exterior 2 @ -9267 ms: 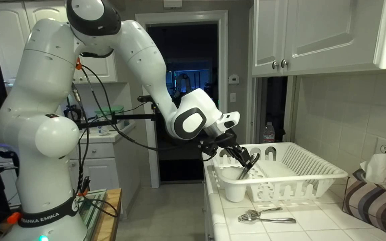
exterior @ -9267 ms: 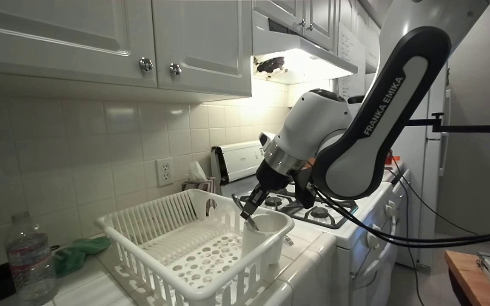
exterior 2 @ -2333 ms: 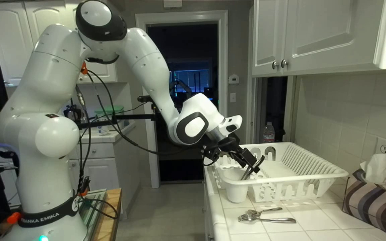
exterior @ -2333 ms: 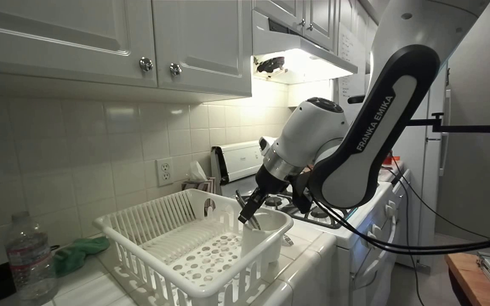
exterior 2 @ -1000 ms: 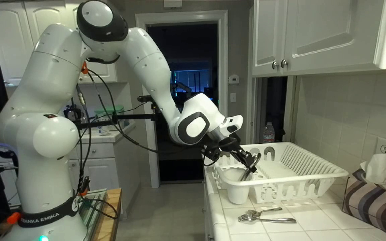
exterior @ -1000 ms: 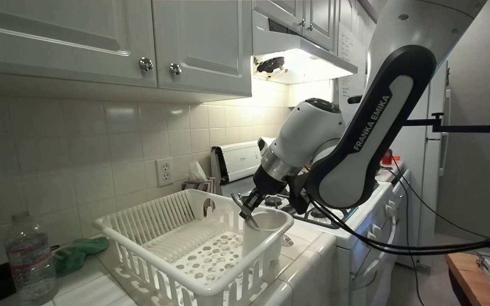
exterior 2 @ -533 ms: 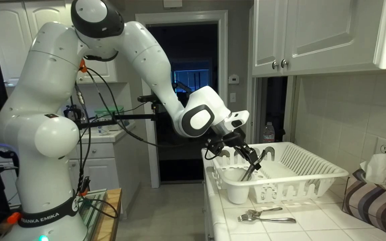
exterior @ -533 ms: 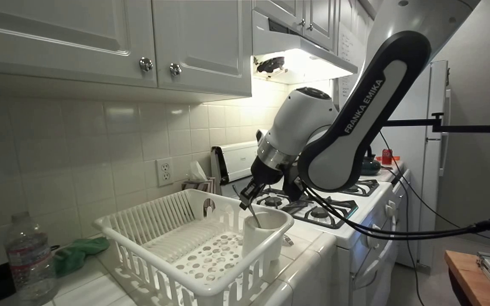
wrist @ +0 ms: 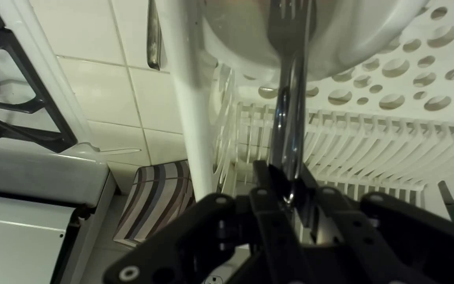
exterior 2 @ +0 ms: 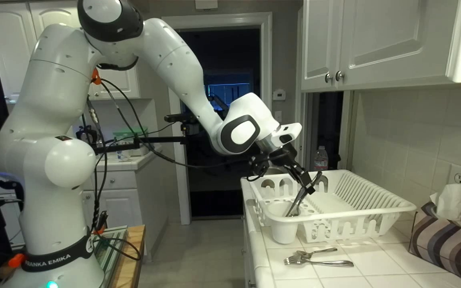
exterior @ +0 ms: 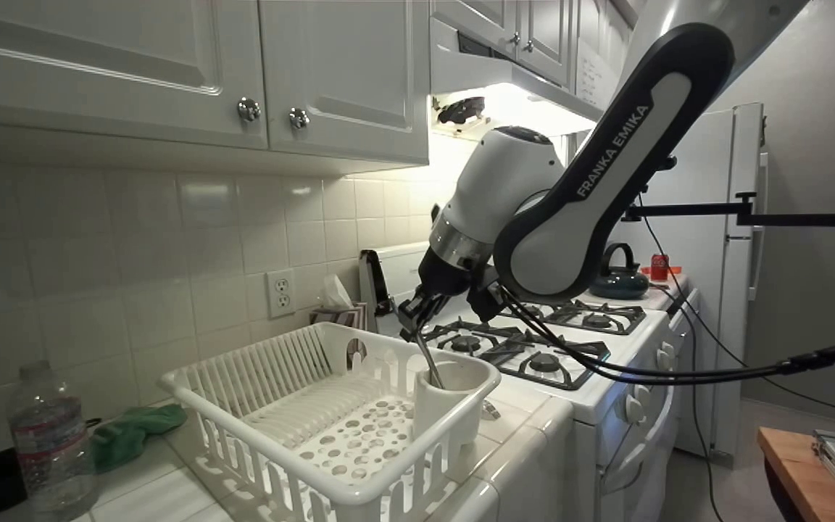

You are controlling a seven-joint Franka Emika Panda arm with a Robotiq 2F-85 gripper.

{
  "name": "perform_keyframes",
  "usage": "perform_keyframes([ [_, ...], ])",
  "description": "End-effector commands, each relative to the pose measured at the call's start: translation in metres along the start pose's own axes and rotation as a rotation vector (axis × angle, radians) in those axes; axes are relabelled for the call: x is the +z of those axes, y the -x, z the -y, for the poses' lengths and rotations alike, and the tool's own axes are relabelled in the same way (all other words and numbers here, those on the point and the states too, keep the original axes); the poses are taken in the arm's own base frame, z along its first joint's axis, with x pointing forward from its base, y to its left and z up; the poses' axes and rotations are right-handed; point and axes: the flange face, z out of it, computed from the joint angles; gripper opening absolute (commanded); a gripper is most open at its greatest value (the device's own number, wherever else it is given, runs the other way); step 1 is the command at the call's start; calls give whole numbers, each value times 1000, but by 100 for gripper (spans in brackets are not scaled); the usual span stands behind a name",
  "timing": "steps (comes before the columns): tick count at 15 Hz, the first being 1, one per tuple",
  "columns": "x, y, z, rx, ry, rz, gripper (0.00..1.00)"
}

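Gripper (wrist: pixel 286 187) rose in last sec, clamped on fork (wrist: pixel 287 44) + 2nd utensil (wrist: pixel 280 130) nr handle ends. Cup (exterior 2: pixel 283 233) sat at 7 o'clock from it in an exterior view, heads seemingly still inside; lift prob. only partial.

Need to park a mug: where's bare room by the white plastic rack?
Free: white tiles between the loose silver metal fork and striped tissue box; the rack's perforated floor. Crowded: the white plastic cup, where the black gripper holds silver cutlery.

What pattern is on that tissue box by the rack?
The tissue box: wavy stripes in brown, grey and beige, clearest in an exterior view.
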Motion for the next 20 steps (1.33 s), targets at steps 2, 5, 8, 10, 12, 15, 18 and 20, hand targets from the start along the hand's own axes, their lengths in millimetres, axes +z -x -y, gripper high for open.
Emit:
perform_keyframes([
  [2,-10,-1,6,20,-6,20,5],
  [5,-11,2,11,6,-1,24,5],
  [8,-8,10,15,-18,8,32,5],
  [10,-4,20,16,-39,18,46,5],
  [12,0,29,17,-50,28,59,5],
  [15,6,42,15,-62,46,79,5],
  [18,9,45,15,-70,55,82,39],
  [20,11,47,16,-76,60,83,41],
])
